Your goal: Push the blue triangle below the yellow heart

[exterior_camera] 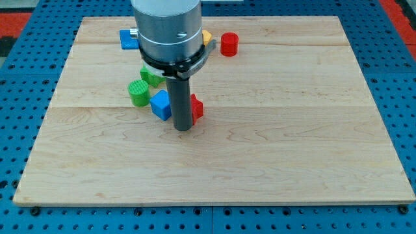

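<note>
Item 1, arm: the grey cylindrical housing (166, 29) is entering from the view's top and standing upright, carrying the dark rod (181, 101) straight down. My tip (184, 129) is resting on the counter (273, 143) left of centre. No fingers are fitted, so there is nothing to report as wide, narrow or holding.

Item 2, blue cube (160, 104): lying just at 10 o'clock from my tip, touching or nearly touching the rod's left side; exact contact cannot be told.

Item 3, red block (196, 108): sitting at 2 o'clock from my tip, partly hidden behind the rod; shape unclear.

Item 4, green cylinder (138, 92): standing at 10 o'clock from the blue cube, just beside it.

Item 5, second green block (151, 76): lying at 12 o'clock from the blue cube, partly covered by the housing.

Item 6, yellow block (207, 37): only a sliver is showing at the housing's right edge; shape cannot be made out.

Item 7, red cylinder (229, 44): standing near the yellow block, at 3 o'clock.

Item 8, second blue block (128, 39): peeking out at the housing's left edge.
</note>
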Robot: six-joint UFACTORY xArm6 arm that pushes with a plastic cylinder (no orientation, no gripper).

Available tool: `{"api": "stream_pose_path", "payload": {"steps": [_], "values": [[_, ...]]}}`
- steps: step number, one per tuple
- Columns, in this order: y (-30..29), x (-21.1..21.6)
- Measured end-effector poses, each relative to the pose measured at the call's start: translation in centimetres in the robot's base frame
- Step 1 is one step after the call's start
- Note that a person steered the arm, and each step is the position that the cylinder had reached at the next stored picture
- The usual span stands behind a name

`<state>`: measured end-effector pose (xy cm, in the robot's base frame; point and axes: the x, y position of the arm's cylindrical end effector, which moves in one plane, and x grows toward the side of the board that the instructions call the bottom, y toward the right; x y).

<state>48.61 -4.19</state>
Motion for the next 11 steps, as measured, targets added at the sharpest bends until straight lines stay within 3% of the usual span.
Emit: {"api": "stream_pose_path", "payload": {"steps": [1,2,3,4,5,7,8,10,11], "values": [[0.8,2.9],[-12.4,3.8],[-23.7,-1.0],[-22.2,-9.6],[-20.7,-15.2],[-18.2,-22.5],[-16.9,-24.5],[-9.9,-22.8],[-9.3,-25.1]]}}
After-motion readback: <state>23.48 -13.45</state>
